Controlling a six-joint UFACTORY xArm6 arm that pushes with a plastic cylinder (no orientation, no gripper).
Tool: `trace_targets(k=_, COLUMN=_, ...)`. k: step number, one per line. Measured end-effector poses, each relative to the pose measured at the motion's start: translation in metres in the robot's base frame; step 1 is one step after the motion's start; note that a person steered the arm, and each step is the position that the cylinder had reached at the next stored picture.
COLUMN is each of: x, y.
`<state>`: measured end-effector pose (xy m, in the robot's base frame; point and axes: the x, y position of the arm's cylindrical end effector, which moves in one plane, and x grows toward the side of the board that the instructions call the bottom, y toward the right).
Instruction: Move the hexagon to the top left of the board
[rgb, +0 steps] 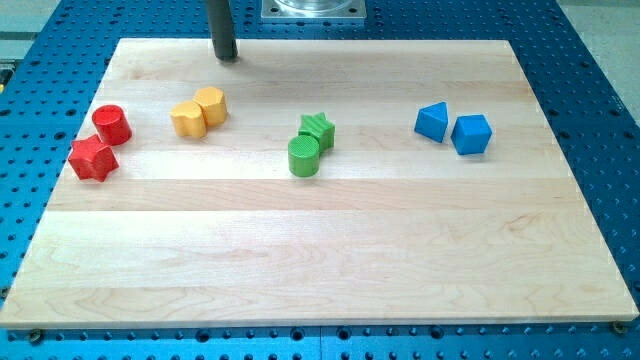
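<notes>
Lying below my tip (227, 57): bare board

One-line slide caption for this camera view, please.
My tip rests near the board's top edge, beyond the two yellow blocks, apart from the red, green and blue pairs.

My tip (226, 57) ends a straight, smooth dark-grey rod.

Pale, smooth-grained wooden board (330, 250) sits on a blue perforated metal table (600, 100), holding matt plastic-looking blocks.
</notes>
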<state>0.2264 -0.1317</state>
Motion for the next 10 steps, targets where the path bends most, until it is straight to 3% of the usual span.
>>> trace_targets(k=1, x=0.023, y=0.000)
trace_targets(k=4, x=0.038, y=-0.002)
trace_targets(k=5, x=0.123, y=0.039)
trace_targets(k=6, x=0.168, y=0.045)
trace_targets(k=7, x=0.178, y=0.017)
trace_targets(k=8, x=0.145, y=-0.030)
trace_targets(k=9, x=0.078, y=-0.028)
trace_targets(k=10, x=0.080, y=0.037)
